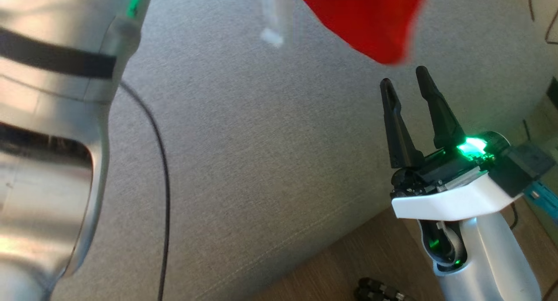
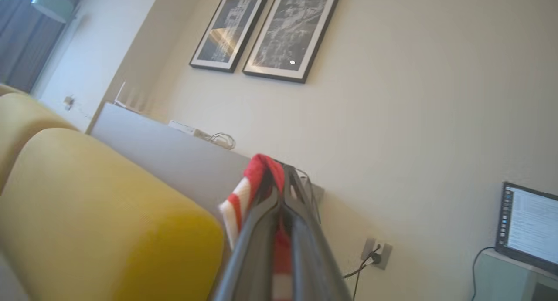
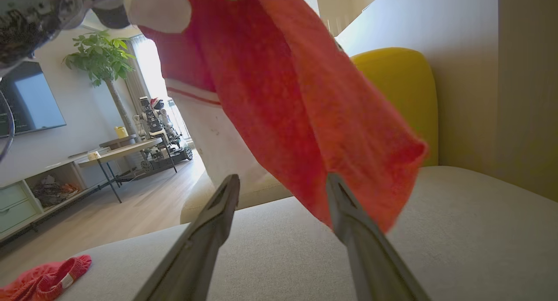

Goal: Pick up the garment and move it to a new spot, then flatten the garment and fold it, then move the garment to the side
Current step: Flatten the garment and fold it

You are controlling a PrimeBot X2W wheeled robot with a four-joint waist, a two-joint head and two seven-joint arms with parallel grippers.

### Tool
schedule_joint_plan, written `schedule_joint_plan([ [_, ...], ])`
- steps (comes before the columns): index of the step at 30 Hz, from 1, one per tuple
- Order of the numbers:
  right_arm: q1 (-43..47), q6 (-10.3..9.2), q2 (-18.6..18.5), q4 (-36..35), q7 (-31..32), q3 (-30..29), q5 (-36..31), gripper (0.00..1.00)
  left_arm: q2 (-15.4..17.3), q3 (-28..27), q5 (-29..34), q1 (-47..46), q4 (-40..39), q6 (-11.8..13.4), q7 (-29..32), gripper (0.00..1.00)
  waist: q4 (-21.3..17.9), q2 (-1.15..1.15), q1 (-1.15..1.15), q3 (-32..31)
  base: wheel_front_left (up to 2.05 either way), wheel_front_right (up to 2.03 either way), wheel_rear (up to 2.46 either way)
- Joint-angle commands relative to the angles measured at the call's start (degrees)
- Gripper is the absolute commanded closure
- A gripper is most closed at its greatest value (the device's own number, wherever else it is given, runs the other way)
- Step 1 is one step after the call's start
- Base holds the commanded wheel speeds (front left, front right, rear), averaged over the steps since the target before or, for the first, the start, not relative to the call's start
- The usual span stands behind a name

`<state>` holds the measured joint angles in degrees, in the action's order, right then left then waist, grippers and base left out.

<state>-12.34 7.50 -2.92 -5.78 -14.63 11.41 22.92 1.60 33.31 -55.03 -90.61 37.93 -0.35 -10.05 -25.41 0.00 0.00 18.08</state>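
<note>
the left gripper (image 2: 281, 179) is clamped on the red-and-white garment (image 2: 244, 192), with a yellow cushion (image 2: 87, 214) to its left. the right gripper (image 1: 403, 74) gapes wide, the garment hanging just beyond its tips over the grey sofa seat (image 1: 261, 161).

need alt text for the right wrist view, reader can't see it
A red and white garment hangs in the air just beyond the open right end effector, above a pale grey sofa seat. A yellow backrest stands behind it, and another red cloth lies at the lower left.
</note>
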Motion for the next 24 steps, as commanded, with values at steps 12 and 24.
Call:
schedule_joint_plan([
  [12,0.9,-0.01,0.0,-0.5,-0.4,0.2,-4.2,0.00,14.9,-7.2,-4.6,33.9,2.6,3.4,-4.0,1.00,9.8,0.00,0.00,-0.9,0.00,0.00,0.00],
  [24,1.2,-0.01,0.0,6.7,-0.4,1.3,-11.1,0.00,18.5,-14.6,-5.5,53.4,-8.9,3.7,-4.9,1.00,19.3,0.00,0.00,-1.0,0.00,0.00,0.00],
])
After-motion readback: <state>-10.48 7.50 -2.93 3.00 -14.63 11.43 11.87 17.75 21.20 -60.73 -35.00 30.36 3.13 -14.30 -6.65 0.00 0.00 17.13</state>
